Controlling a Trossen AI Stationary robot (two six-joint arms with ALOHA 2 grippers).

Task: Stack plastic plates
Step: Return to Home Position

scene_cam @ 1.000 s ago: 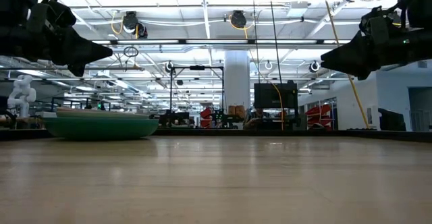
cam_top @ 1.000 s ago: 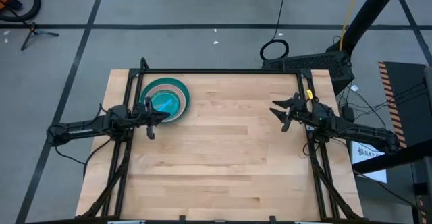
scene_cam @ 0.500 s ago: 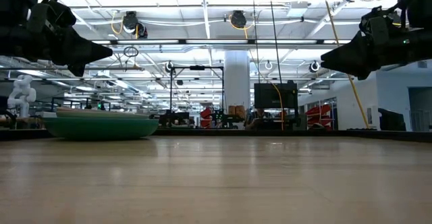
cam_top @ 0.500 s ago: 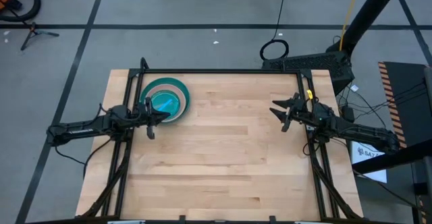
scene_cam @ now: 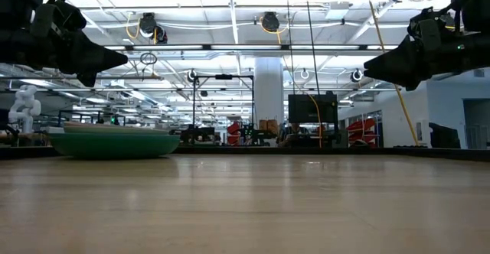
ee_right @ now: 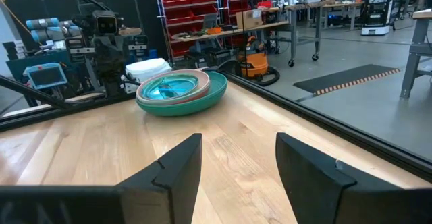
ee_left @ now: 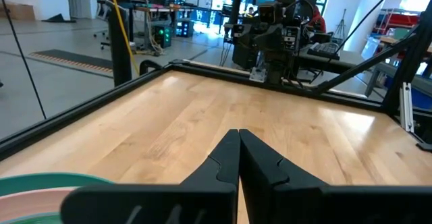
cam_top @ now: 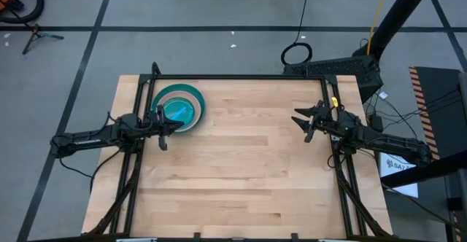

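Note:
The plastic plates stand in one stack (cam_top: 177, 108) at the table's far left, the green one at the bottom resting on the wood, a pink rim above it and a translucent blue plate on top (ee_right: 177, 87). The stack also shows in the low view (scene_cam: 115, 141). My left gripper (cam_top: 179, 125) is shut and empty, hovering above the table just at the stack's near side. My right gripper (cam_top: 298, 120) is open and empty, hovering above the table near its right edge.
A black metal frame (cam_top: 241, 77) runs along the table's far edge and down both sides. Bare wood (cam_top: 241, 162) lies between the two arms and toward the near edge.

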